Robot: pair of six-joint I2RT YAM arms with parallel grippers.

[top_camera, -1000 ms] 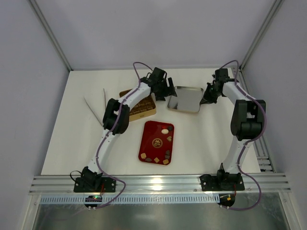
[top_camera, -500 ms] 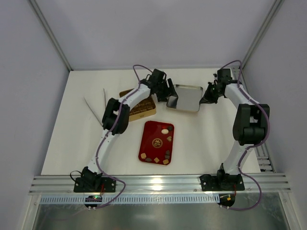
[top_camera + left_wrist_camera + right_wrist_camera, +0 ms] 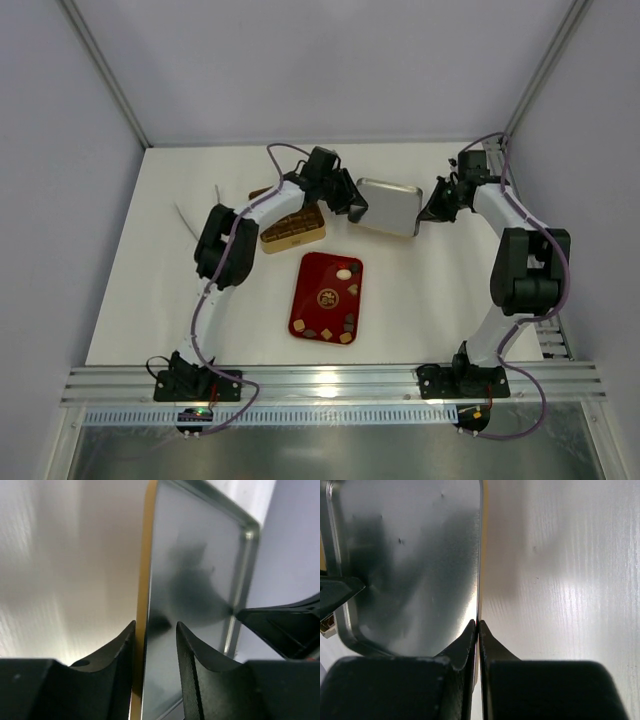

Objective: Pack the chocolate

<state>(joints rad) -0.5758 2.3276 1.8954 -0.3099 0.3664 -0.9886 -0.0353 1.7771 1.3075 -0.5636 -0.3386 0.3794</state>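
Your right gripper [image 3: 478,622] was pinched shut on the silver lid's [image 3: 390,205] right edge. Your left gripper [image 3: 155,627] stood narrow astride its left edge, grip unclear. The chocolate [image 3: 344,273] lay in the gold box, left of the lid.

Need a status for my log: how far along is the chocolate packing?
Done: the chocolates are in the gold box. In hand: the silver lid, the right gripper shut on one edge, the left gripper straddling the opposite edge. Left: putting the lid on the gold box.
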